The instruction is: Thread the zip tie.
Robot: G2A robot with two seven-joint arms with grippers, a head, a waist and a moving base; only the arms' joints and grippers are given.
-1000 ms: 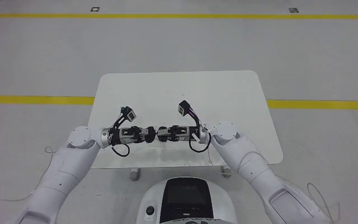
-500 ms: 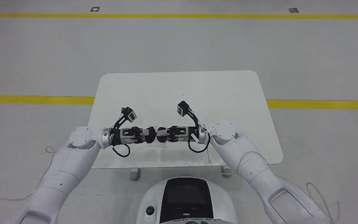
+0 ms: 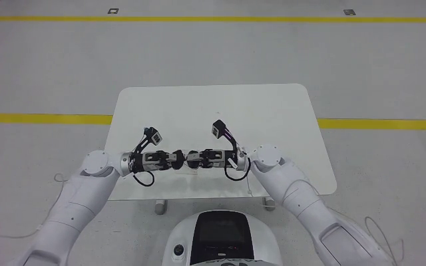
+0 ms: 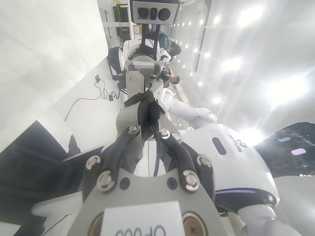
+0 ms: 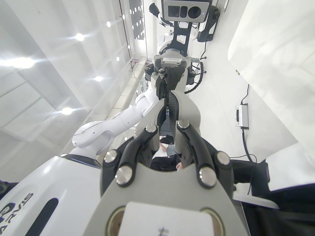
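Note:
The black zip tie (image 3: 192,159) is held in the air between my two grippers, which meet tip to tip over the near edge of the white table (image 3: 213,106). My left gripper (image 3: 181,159) comes in from the left and is shut on one part of the tie. In the left wrist view its fingers (image 4: 128,116) are shut and the thin zip tie (image 4: 145,114) can hardly be made out. My right gripper (image 3: 202,159) faces it from the right. In the right wrist view it is shut and the ribbed pad of its finger shows (image 5: 173,110).
The table top beyond the grippers is bare. The floor around it carries yellow lines (image 3: 53,118). A cable and a small box (image 5: 241,116) lie on the floor beside the table.

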